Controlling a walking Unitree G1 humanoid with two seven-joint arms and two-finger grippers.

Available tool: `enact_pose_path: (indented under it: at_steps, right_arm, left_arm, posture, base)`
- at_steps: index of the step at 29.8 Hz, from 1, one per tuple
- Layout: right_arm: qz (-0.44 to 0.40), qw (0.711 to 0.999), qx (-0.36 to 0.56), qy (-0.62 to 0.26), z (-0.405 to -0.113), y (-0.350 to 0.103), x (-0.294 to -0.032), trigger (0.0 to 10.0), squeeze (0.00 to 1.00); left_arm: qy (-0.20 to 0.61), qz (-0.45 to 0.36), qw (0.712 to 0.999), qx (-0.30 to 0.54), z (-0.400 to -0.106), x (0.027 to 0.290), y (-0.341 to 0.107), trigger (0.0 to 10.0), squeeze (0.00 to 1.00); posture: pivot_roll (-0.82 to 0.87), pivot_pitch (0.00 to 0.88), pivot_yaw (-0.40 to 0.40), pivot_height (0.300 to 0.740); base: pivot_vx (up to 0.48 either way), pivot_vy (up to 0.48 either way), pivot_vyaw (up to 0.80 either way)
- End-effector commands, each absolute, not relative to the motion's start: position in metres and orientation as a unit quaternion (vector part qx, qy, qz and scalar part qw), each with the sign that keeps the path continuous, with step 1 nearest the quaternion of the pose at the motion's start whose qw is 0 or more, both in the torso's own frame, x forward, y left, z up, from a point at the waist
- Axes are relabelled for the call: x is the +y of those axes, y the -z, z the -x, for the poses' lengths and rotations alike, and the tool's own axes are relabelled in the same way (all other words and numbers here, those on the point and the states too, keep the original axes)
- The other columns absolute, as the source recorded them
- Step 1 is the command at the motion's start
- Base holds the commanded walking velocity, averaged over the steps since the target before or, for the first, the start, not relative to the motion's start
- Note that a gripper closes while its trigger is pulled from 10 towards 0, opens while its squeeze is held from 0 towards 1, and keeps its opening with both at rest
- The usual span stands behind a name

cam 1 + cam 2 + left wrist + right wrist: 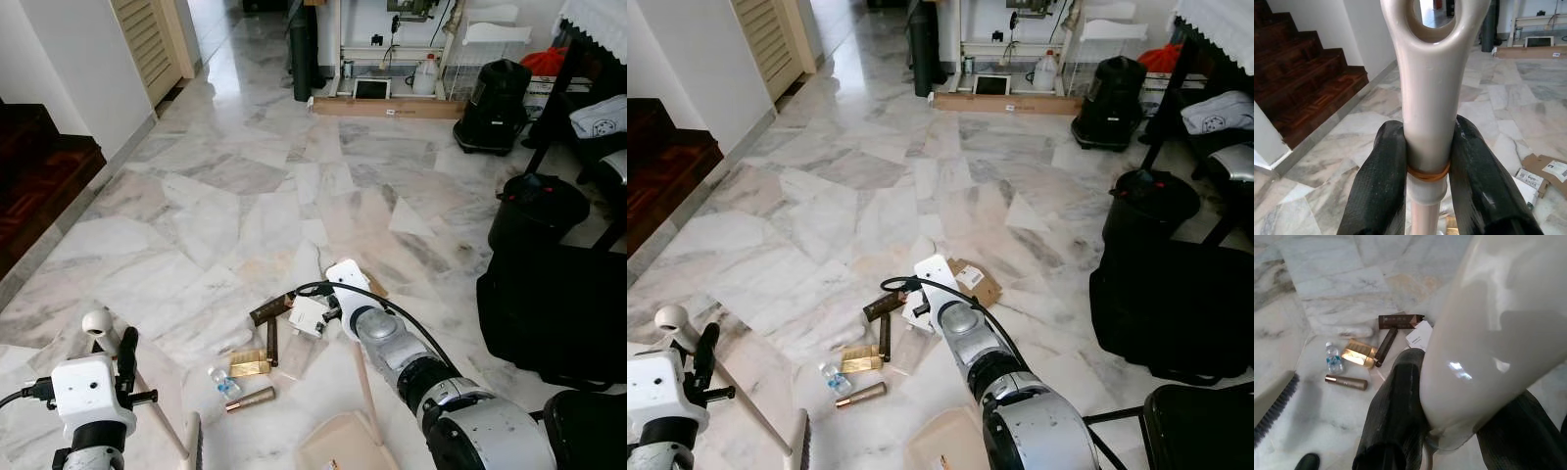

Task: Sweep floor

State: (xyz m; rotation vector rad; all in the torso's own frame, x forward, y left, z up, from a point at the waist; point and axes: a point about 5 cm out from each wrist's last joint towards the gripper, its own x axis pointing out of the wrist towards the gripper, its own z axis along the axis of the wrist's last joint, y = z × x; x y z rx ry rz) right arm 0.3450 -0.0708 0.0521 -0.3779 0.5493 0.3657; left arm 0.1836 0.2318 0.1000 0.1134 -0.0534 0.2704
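Note:
My left gripper [1427,176] is shut on the beige broom handle [1427,98] just below its hanging hole; it shows at the lower left [124,360]. The broom's bristles [1276,406] rest on the marble floor. My right gripper [1454,426] is shut on the cream top of the dustpan handle [1488,333]. The tan dustpan [338,446] sits on the floor under my right arm [392,343]. Between broom and dustpan lies litter: a brown box [272,307], a dark tube [272,343], a gold box [249,364], a small water bottle [225,384] and a bronze tube [251,399].
Torn cardboard [975,282] lies just past the litter. Dark wooden stairs [39,186] rise on the left. A black bag [554,313], a black bin [539,211] and a black vacuum [495,108] line the right side. A long flat box [387,108] lies at the far wall.

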Motion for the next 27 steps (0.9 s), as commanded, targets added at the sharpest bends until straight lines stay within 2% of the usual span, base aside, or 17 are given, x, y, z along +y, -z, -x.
enact_pose_path:
  at_steps: [1,6,9,17,27]
  right_arm:
    - [0.218,0.906,0.317,-0.175,-0.331,-0.030,-0.084,10.0,0.00]
    - [0.173,0.937,0.259,-0.157,-0.344,-0.049,-0.077,10.0,0.00]
    - [0.116,0.959,0.238,-0.100,-0.352,-0.059,-0.082,10.0,0.00]
    - [0.070,0.973,0.218,-0.026,-0.360,-0.070,-0.093,10.0,0.00]
    - [0.044,0.985,0.165,0.022,-0.368,-0.086,-0.096,10.0,0.00]
  left_arm:
    - [-0.130,-0.070,0.989,-0.030,-0.185,0.233,-0.103,10.0,0.00]
    - [-0.129,-0.071,0.989,-0.031,-0.186,0.233,-0.103,10.0,0.00]
    - [-0.130,-0.073,0.988,-0.033,-0.187,0.233,-0.104,10.0,0.00]
    - [-0.134,-0.075,0.987,-0.039,-0.187,0.234,-0.106,10.0,0.00]
    - [-0.136,-0.077,0.987,-0.047,-0.187,0.234,-0.109,10.0,0.00]
  posture:
    - [0.08,0.076,0.036,0.740]
    - [0.08,0.076,0.038,0.740]
    - [0.08,0.074,0.038,0.740]
    - [0.08,0.073,0.037,0.740]
    - [0.09,0.070,0.041,0.740]
  base:
    - [0.000,0.000,0.00]
    - [0.000,0.000,0.00]
    - [0.000,0.000,0.00]
    - [0.000,0.000,0.00]
    - [0.000,0.000,0.00]
